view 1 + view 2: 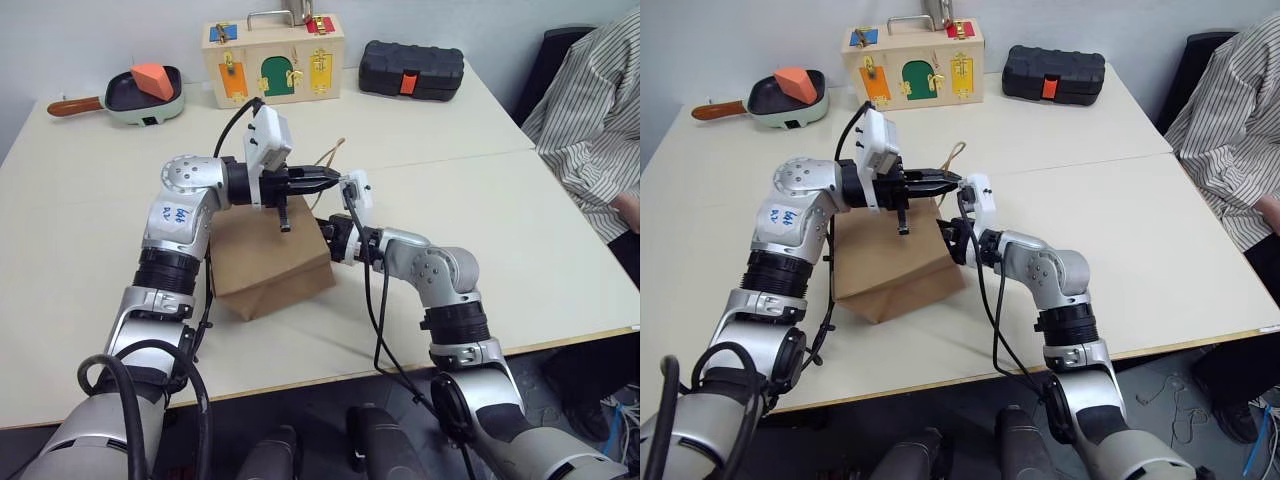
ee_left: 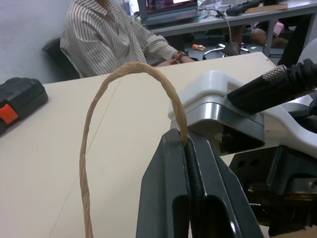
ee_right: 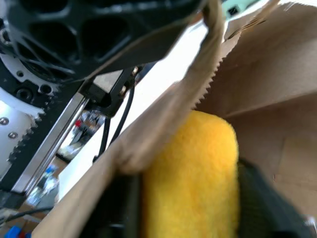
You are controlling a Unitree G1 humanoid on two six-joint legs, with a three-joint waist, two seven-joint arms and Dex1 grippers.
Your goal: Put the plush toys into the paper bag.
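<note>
Yellow toy sits between our right gripper's spread fingers inside the bag, whose mouth faces three o'clock because our left gripper, clamped on the handle, lifts it open.

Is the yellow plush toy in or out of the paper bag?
In: the yellow plush toy sits past the paper bag serrated rim.

The paper bag lay on the table near its front edge, with the yellow plush toy inside its mouth. Behind it stood the wooden box, a frying pan to its left holding a wedge, a case to its right. A person sat at the table's right side.
</note>
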